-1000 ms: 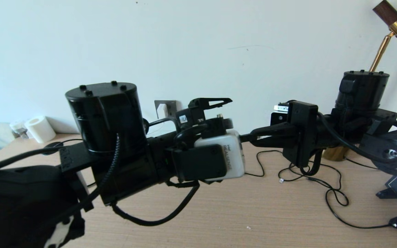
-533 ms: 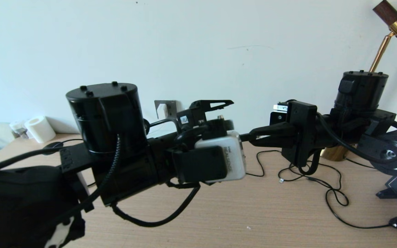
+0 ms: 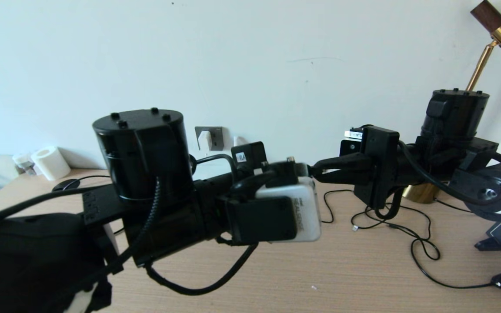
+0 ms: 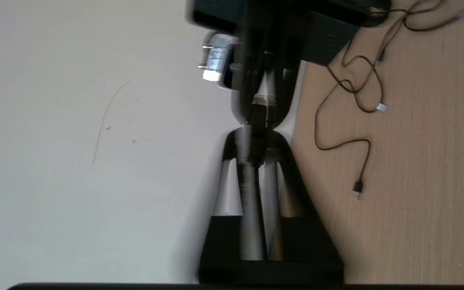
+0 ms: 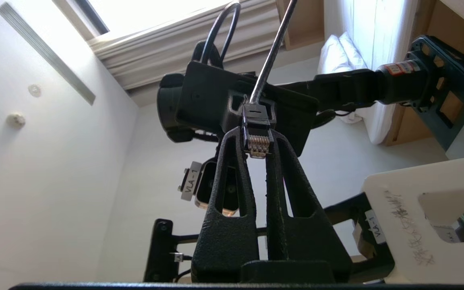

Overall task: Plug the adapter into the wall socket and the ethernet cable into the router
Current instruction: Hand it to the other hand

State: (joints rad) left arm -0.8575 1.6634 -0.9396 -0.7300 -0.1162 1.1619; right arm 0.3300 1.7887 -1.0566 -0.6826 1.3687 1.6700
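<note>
Right gripper [image 5: 261, 155] pinches the ethernet plug [image 5: 257, 135] mid-air, cable [image 5: 270, 52] trailing. Left gripper [image 4: 256, 133] is clamped, seemingly on that plug too. Plug is light and rigid, its clear tip brittle: hold the body.

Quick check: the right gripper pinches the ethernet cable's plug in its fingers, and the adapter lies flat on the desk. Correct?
Not quite. The adapter is not on the desk: the head view shows it up on the wall, seated on the wall socket. The rest holds: the right gripper pinches the plug of the ethernet cable in its fingers.
</note>
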